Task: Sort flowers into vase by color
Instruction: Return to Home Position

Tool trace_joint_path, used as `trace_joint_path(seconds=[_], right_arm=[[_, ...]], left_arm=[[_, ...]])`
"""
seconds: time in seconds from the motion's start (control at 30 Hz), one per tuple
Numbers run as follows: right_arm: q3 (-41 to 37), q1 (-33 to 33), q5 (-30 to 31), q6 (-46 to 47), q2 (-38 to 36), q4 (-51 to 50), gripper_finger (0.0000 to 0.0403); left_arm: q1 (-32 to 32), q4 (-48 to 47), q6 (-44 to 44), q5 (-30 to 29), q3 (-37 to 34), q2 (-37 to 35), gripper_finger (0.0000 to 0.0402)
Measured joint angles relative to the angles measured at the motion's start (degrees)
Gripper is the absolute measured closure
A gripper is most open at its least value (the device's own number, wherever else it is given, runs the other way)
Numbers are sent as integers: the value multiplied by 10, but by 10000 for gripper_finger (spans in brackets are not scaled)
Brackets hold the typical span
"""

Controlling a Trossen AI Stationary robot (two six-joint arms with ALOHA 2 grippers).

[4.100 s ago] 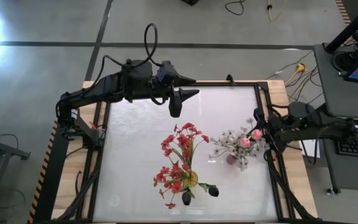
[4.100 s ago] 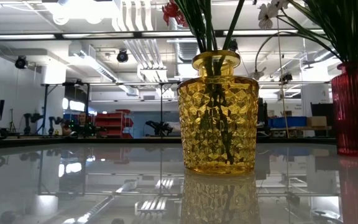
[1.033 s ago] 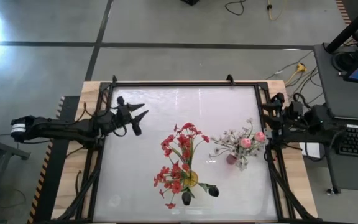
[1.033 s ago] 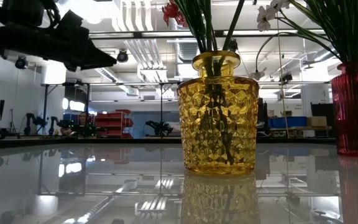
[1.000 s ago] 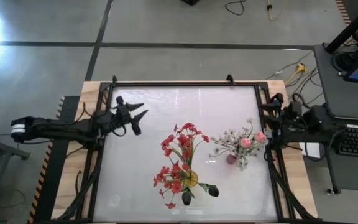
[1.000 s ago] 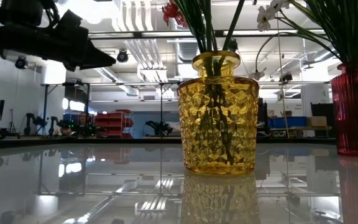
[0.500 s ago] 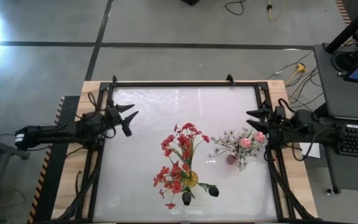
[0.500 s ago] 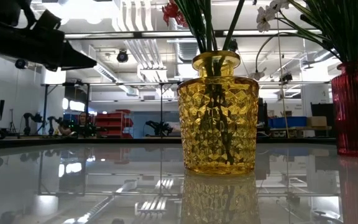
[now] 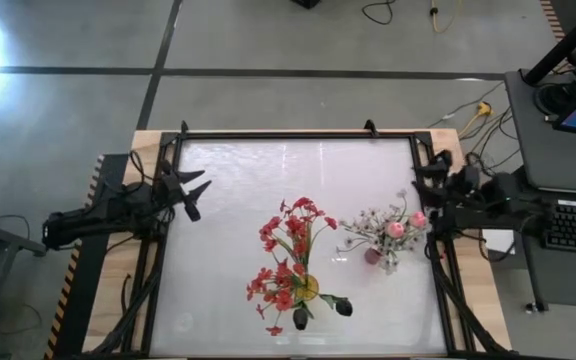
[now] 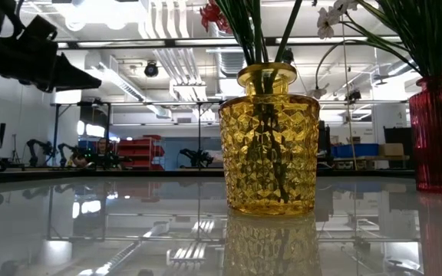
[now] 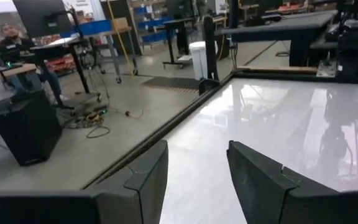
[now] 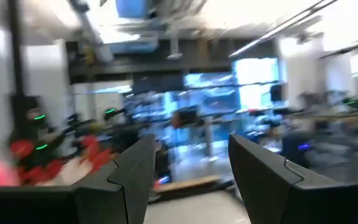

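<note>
We find the flowers sorted into two vases on the white table (image 9: 223, 255). The faceted yellow glass vase (image 10: 269, 146) stands toward the lower middle of the high view. It holds the red blossom clusters (image 9: 290, 232) on green stems, and two dark near-black buds (image 9: 343, 307) droop low beside its mouth. Near its right, the ribbed red vase (image 10: 439, 134) carries sprays of tiny white blooms (image 9: 366, 228) and two pink buds (image 9: 395, 229).

From table height nearly all the blossoms are cut off above, so we see mostly stems, and the red vase is cut by the picture's edge. From above, the red vase's mouth is largely hidden under its blooms.

The left gripper (image 9: 198, 196) hangs at the table's left edge, well apart from both vases, with its fingers spread and nothing between them. The right gripper (image 9: 420, 178) sits at the right edge, near the white sprays, also spread and empty in its wrist view.
</note>
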Motion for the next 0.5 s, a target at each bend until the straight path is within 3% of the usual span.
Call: trace_joint_path(seconds=[0.07, 0.13, 0.37, 0.43, 0.5], right_arm=[[19, 0, 48, -18, 1, -1, 207], [39, 0, 138, -40, 0, -1, 207], [60, 0, 601, 10, 1, -16, 207], [55, 0, 663, 76, 1, -67, 207], [49, 0, 649, 174, 0, -151, 207]], left_arm=[[0, -2, -5, 0, -2, -8, 247], [0, -3, -7, 1, -2, -7, 247], [0, -3, -11, 5, -2, -7, 247], [0, -3, -12, 5, -2, -7, 247], [0, -3, -12, 5, -2, -7, 247]])
